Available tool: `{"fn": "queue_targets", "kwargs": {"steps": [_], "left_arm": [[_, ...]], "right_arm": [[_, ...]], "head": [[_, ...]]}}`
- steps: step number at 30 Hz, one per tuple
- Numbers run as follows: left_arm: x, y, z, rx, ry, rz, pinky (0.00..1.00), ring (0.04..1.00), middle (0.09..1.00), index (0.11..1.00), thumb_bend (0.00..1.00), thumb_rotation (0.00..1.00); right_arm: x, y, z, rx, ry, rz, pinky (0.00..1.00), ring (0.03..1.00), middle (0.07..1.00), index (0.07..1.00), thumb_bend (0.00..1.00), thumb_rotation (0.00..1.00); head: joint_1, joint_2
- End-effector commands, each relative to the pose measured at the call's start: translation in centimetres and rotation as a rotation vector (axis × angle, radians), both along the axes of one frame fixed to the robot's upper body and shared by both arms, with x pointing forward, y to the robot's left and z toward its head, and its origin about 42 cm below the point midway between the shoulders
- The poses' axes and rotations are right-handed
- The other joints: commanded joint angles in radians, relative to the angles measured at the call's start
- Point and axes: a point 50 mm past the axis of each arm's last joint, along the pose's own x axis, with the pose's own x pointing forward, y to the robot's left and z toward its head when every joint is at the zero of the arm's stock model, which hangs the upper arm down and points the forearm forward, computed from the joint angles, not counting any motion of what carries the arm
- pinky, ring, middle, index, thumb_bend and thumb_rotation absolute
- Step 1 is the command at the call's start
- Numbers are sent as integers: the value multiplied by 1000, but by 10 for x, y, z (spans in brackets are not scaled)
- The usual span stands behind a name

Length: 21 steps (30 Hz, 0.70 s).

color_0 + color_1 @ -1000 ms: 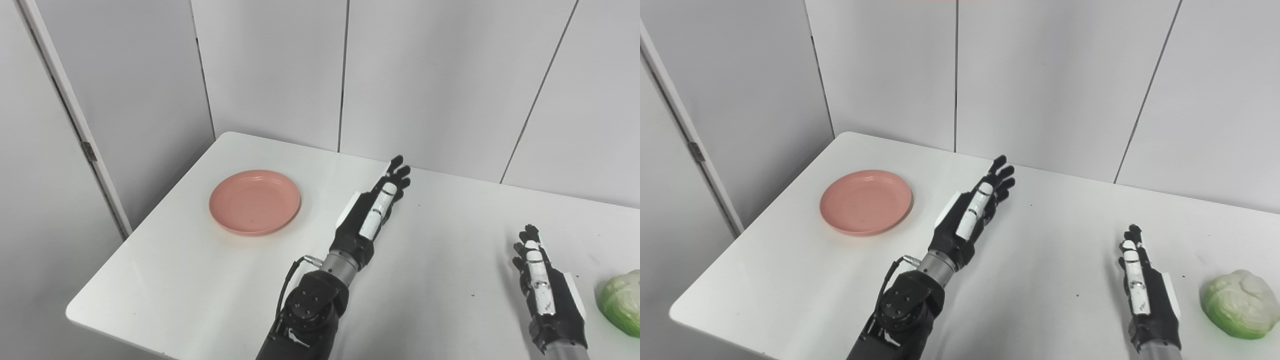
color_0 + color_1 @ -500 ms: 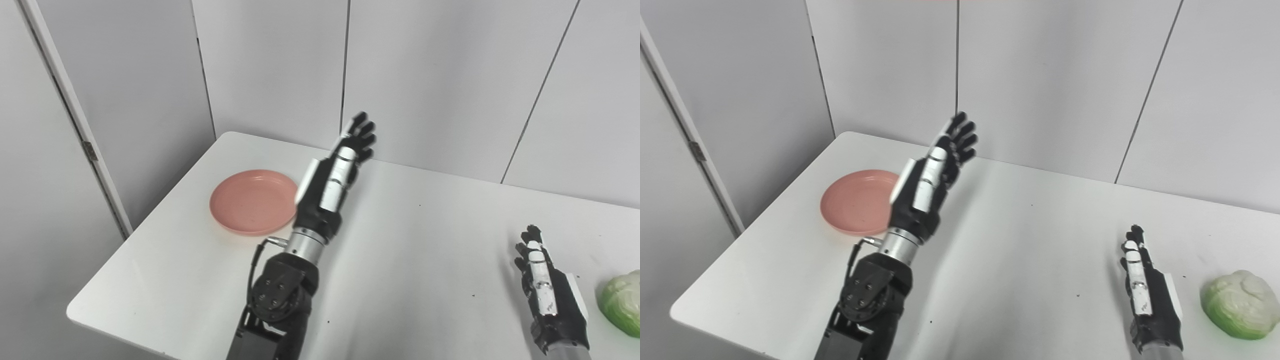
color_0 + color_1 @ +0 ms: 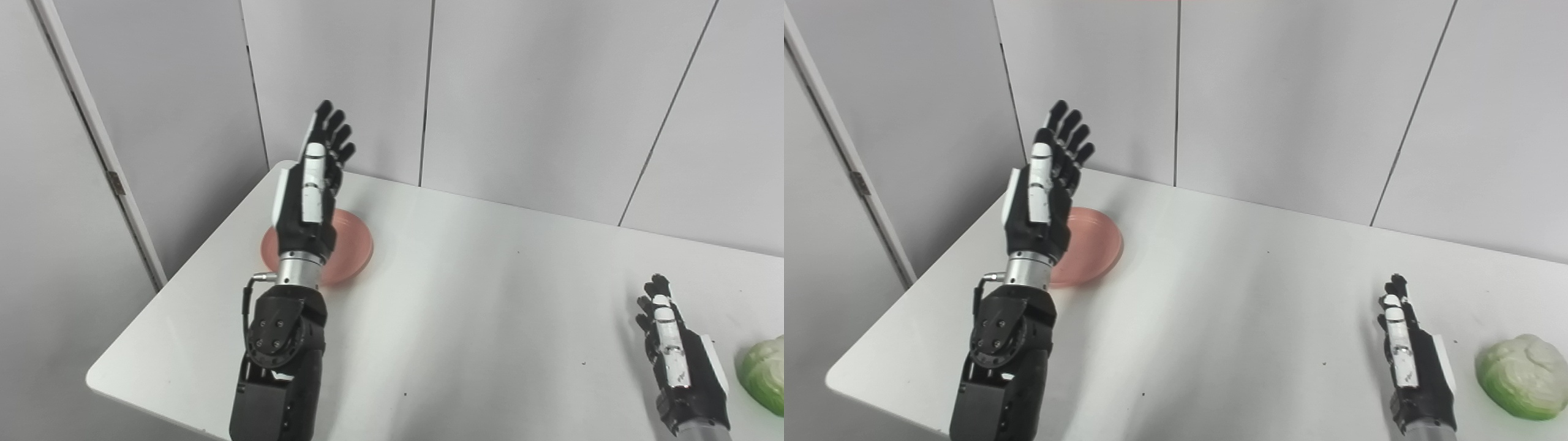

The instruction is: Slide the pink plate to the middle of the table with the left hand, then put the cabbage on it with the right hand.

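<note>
Pink plate sits near table's left rear corner, partly hidden behind your left hand. Left hand raised above plate, fingers straight and spread, grasping nothing. Cabbage lies at right edge, just beside your right hand, fingers extended, empty, low over table.

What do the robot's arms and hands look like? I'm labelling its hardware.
Both hands, left hand and right hand, are black with white panels along a finger and one side of the palm. Each joins a silver metal wrist collar. The left forearm is a black blocky housing with a round bolted joint and a thin black cable looping to the wrist.
</note>
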Motion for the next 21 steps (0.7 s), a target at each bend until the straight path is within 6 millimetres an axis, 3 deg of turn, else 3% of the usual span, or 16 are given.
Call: {"fn": "queue_targets", "kwargs": {"steps": [1,11,21], "left_arm": [[5,7,23,-2,-106,28,962,956,957,942,440,1000],[7,60,12,-59,-91,173,980,970,975,962,426,1000],[10,96,-8,-120,-50,237,975,969,969,956,443,1000]], "right_arm": [[6,-1,20,-3,-65,6,1000,1000,1000,1000,136,1000],[6,-5,21,-16,-67,7,1000,1000,1000,1000,159,1000],[4,-6,21,-20,-64,11,1000,1000,1000,1000,136,1000]], "head": [[2,2],[21,-9],[30,-26]]}}
